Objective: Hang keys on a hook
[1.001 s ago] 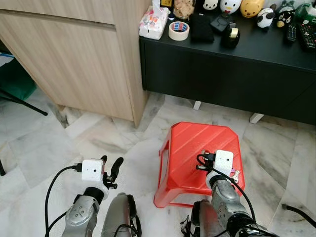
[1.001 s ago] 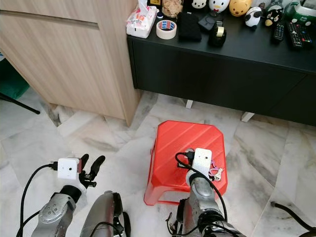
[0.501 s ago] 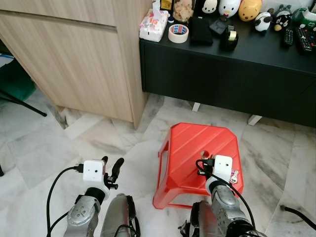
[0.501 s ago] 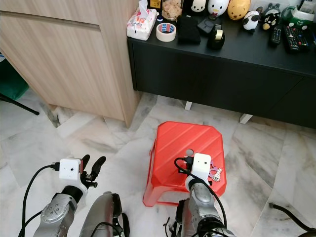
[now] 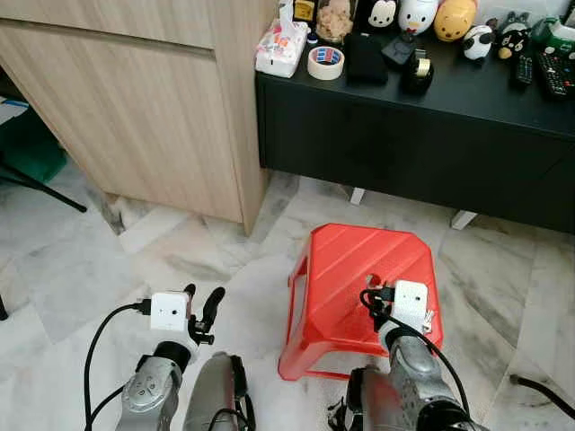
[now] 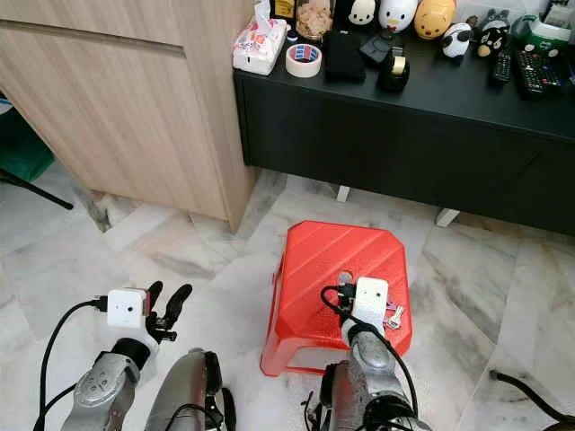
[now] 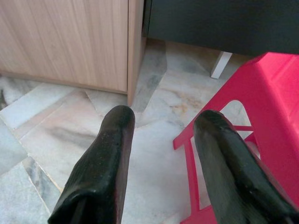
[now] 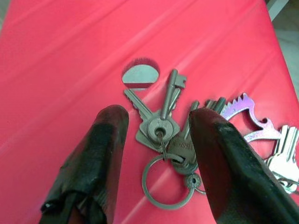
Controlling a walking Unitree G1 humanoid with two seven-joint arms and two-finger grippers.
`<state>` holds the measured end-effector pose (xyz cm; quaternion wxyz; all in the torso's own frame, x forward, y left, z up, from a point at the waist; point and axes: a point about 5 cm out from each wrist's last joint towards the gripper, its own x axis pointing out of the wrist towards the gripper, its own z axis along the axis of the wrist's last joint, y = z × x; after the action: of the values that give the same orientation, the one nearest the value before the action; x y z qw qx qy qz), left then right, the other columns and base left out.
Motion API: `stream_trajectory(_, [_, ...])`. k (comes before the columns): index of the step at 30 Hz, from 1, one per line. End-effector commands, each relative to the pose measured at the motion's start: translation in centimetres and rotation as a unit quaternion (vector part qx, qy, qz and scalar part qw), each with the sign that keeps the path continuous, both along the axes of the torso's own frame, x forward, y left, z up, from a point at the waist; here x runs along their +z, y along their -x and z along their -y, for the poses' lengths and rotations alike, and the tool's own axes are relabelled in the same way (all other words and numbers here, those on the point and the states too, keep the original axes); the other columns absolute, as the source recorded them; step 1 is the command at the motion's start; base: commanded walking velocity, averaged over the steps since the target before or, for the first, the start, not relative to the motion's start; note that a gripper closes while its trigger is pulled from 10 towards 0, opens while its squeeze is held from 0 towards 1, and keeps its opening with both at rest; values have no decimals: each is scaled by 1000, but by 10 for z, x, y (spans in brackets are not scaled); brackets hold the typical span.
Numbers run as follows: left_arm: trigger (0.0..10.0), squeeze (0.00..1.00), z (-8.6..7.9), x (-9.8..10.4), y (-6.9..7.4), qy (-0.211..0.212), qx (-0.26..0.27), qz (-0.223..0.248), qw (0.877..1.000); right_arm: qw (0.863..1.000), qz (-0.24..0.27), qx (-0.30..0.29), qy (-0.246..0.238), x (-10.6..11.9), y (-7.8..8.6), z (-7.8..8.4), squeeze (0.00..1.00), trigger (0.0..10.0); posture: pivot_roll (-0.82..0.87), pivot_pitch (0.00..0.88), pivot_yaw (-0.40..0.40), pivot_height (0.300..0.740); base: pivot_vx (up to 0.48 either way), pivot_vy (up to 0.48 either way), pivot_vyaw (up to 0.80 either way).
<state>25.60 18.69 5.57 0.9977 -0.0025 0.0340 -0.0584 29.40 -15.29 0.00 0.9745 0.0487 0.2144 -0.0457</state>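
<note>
Where the keys lie: we see the keys (image 8: 170,135) flat on the red stool (image 5: 341,269).
Right gripper (image 8: 156,140): fingers parted, straddling them.
Left gripper (image 7: 163,149): spread, idle.
Handling: light, stiff, loosely jangling; we would pinch the ring (image 8: 164,181).

The setting is a lived-in home, most likely a living room. Evidence:

- Floor: polished grey-and-white marble tiles (image 5: 72,260).
- Far left: a built-in cabinet (image 5: 135,99) in light wood grain.
- Far right: a low black counter (image 5: 413,117) on short pale legs, of the TV-console type.
- On the counter: a tissue pack (image 5: 279,47), a roll of tape (image 5: 325,61), a folded black cloth (image 5: 366,54), several cartoon figurines (image 5: 454,16) and remote controls (image 5: 552,70).
- Near centre: a red plastic stool (image 5: 364,283) standing on the floor in front of the counter.
</note>
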Motion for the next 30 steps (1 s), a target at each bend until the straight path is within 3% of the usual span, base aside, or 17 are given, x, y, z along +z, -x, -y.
stream_trajectory(1, [10000,0,-4,-7,7,-4,3,-14,1000,1000,-28,-2,2,-9,8,3,898,10000,96,209,-56,630,0,0,0])
stream_trajectory(2, [10000,0,-4,-7,7,-4,3,-15,1000,999,-33,-6,1,-10,8,4,114,10000,98,211,-55,630,0,0,0])
stream_trajectory(3, [10000,0,-4,-7,7,-5,3,-15,1000,999,-35,-8,1,-10,8,5,0,10000,99,212,-55,630,0,0,0])
stream_trajectory(9, [10000,0,-5,-7,9,-6,2,-16,1000,998,-68,-15,7,-16,11,9,0,10000,103,220,-52,630,0,0,0])
stream_trajectory(17, [10000,0,-7,-7,11,-8,3,-17,1000,998,-62,-10,1,-14,9,7,0,10000,109,228,-51,630,0,0,0])
stream_trajectory(18, [10000,0,-7,-6,12,-8,3,-17,1000,998,-61,-7,-1,-14,8,6,0,8902,110,230,-49,630,0,0,0])
stream_trajectory(19, [10000,0,-7,-6,12,-8,3,-17,1000,998,-61,-7,-1,-14,8,6,0,8902,110,230,-49,630,0,0,0])
stream_trajectory(20, [10000,0,-7,-6,13,-9,3,-17,1000,998,-58,-3,-4,-13,8,5,0,6314,110,232,-49,630,0,0,0])
stream_trajectory(21, [10000,0,-7,-6,13,-9,3,-17,1000,998,-57,-2,-5,-12,7,4,0,4549,110,232,-49,630,0,0,0])
stream_trajectory(23, [10000,0,-7,-6,14,-9,3,-18,1000,998,-57,1,-6,-12,7,4,0,4039,111,236,-48,630,0,0,0])
stream_trajectory(24, [10000,0,-7,-7,15,-9,2,-19,1000,998,-58,2,-7,-13,7,3,0,2471,111,240,-48,630,0,0,0])
stream_trajectory(28, [10000,0,-8,-7,17,-10,2,-21,1000,998,-59,4,-7,-13,8,2,0,2314,113,247,-46,630,0,0,0])
stream_trajectory(30, [10000,0,-8,-7,19,-10,2,-22,1000,998,-59,5,-7,-13,8,1,0,3137,115,255,-45,630,0,0,0])
